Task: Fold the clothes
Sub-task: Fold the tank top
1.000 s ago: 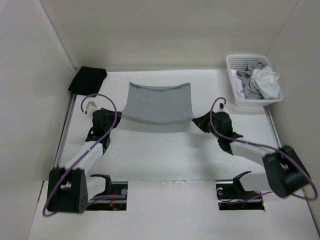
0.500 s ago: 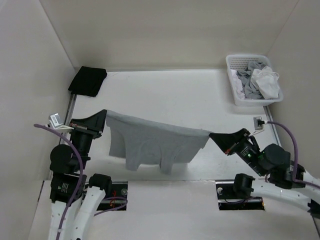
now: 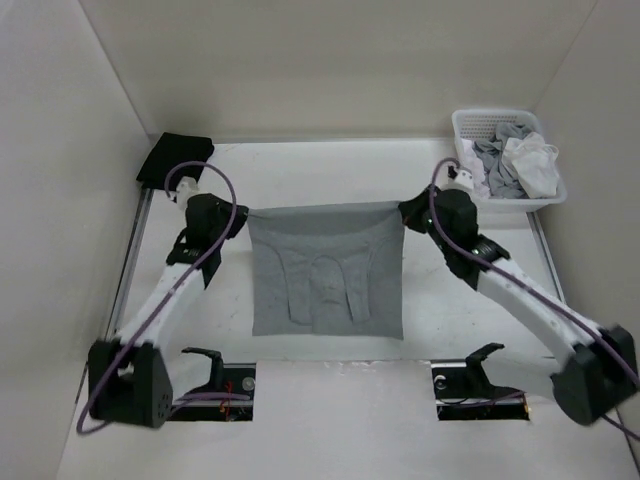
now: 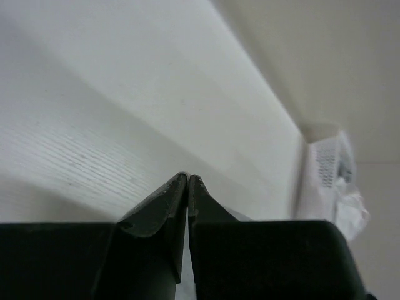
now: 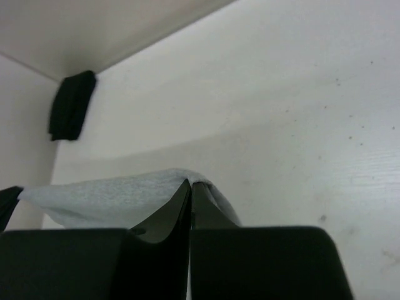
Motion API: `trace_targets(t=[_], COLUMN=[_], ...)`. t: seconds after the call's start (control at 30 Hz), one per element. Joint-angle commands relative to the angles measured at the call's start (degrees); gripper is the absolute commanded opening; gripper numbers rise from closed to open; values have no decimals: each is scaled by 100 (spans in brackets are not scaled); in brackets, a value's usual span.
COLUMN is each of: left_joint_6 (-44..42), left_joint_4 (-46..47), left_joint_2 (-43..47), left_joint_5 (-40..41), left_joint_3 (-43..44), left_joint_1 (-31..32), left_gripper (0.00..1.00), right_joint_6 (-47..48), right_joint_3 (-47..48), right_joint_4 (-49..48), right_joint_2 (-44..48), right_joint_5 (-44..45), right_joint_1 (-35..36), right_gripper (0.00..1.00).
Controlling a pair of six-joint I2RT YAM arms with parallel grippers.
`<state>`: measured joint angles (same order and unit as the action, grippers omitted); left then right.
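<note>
- Now the grey shirt lies spread in the middle of the table, its far edge stretched taut;
- left claw and right claw are each pinched tight on a far corner;
- soft, light and floppy; probably best gripped at corners or hems.

Robotics lab cell: 2 table-mounted arms, plain white enclosure walls, laundry basket.

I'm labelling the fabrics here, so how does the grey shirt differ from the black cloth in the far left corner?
The grey shirt is much larger than the black cloth. The shirt is spread open mid-table, its far edge pinched by the left end effector and right end effector; the cloth lies compact and untouched. Both are plain, unprinted fabric.
</note>
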<state>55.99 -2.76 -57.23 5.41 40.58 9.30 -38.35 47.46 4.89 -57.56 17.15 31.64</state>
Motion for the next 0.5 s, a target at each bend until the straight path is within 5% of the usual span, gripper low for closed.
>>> trace_targets(t=[0.0,0.2,0.3,0.47], left_joint_6=[219,563,449,378], left_joint_4=[1426,1727,1709,2007], left_joint_2=[-1355,-3346,-3111,-1803], left_joint_5=[119,-418,-418,-313], left_joint_3=[247,1698,1621,15], left_joint_1=[-231,-398,-372,-214], left_gripper=[1,1,1,2], right_joint_6=[-102,-164,-173,-225], right_joint_3=[182,1704,1592,223], right_joint_4=[-1515,-1491,-1446,-1639], right_joint_2=[-1445,-3471,-3307,-2200], right_joint_5=[-1713,-2374,-2427,-2225], right_joint_1=[-793,-1577,-1630,-1482], right_gripper=[0,0,0,1])
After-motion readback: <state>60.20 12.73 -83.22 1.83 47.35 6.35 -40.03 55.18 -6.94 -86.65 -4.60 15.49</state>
